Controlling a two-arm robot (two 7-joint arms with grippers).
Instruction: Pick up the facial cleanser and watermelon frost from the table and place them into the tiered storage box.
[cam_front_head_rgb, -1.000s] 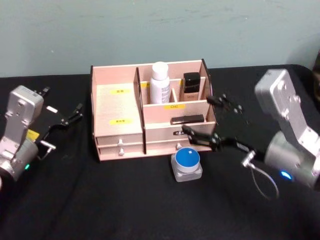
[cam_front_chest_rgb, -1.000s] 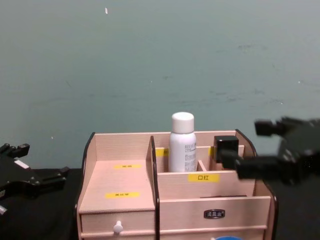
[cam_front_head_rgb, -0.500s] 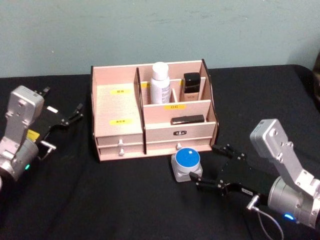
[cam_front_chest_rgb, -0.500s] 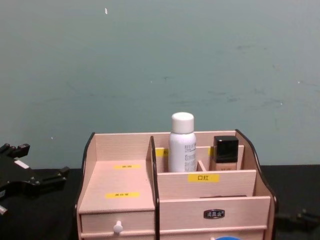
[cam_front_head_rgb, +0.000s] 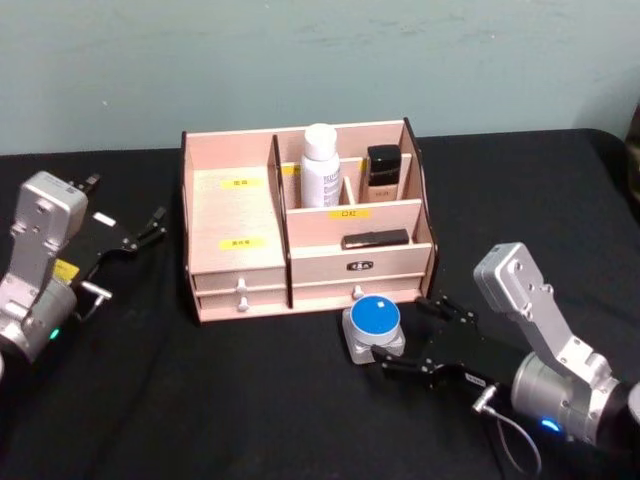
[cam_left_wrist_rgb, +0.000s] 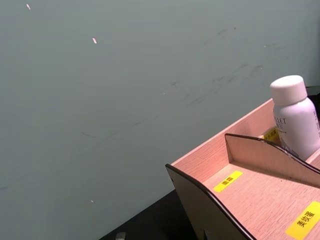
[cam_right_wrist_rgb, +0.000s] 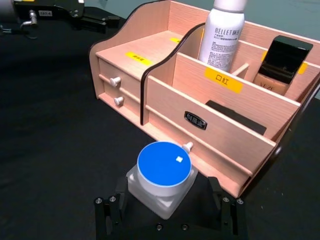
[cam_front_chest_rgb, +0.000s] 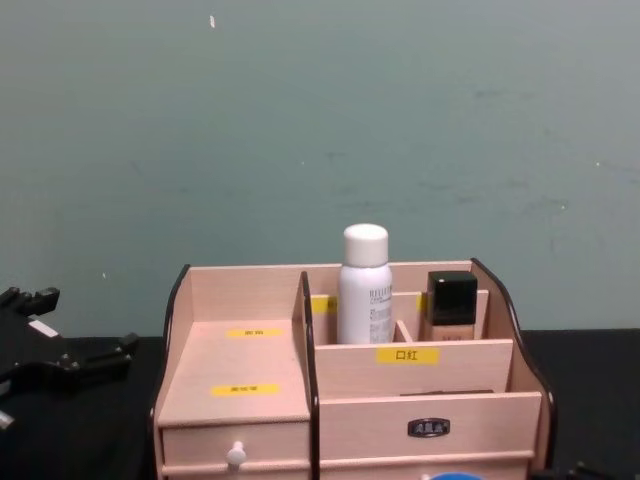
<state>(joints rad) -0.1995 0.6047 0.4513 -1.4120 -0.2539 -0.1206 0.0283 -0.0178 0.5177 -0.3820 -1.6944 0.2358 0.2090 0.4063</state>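
The facial cleanser (cam_front_head_rgb: 320, 165), a tall white bottle, stands upright in a rear compartment of the tiered storage box (cam_front_head_rgb: 240, 260); I also see the bottle (cam_right_wrist_rgb: 224, 31) in the right wrist view and the bottle (cam_front_chest_rgb: 363, 285) in the chest view. The watermelon frost (cam_front_head_rgb: 373, 330), a squat jar with a blue lid, sits on the black table just in front of the box's drawers. My right gripper (cam_front_head_rgb: 415, 336) is low at the jar's right side and open. In the right wrist view the jar (cam_right_wrist_rgb: 162, 175) sits partly between the fingers (cam_right_wrist_rgb: 107, 212). My left gripper (cam_front_head_rgb: 125, 235) rests open at the far left.
A beige bottle with a black cap (cam_front_head_rgb: 382, 172) stands beside the cleanser, and a flat dark item (cam_front_head_rgb: 375, 239) lies in the front tier. Black tabletop (cam_front_head_rgb: 250, 400) spreads in front of the box and to both sides. A teal wall lies behind.
My right gripper dropped from beside the box's upper tiers to table level, then slid left until its open fingers flank the blue-lidded jar. Left arm, bottle and jar stayed put.
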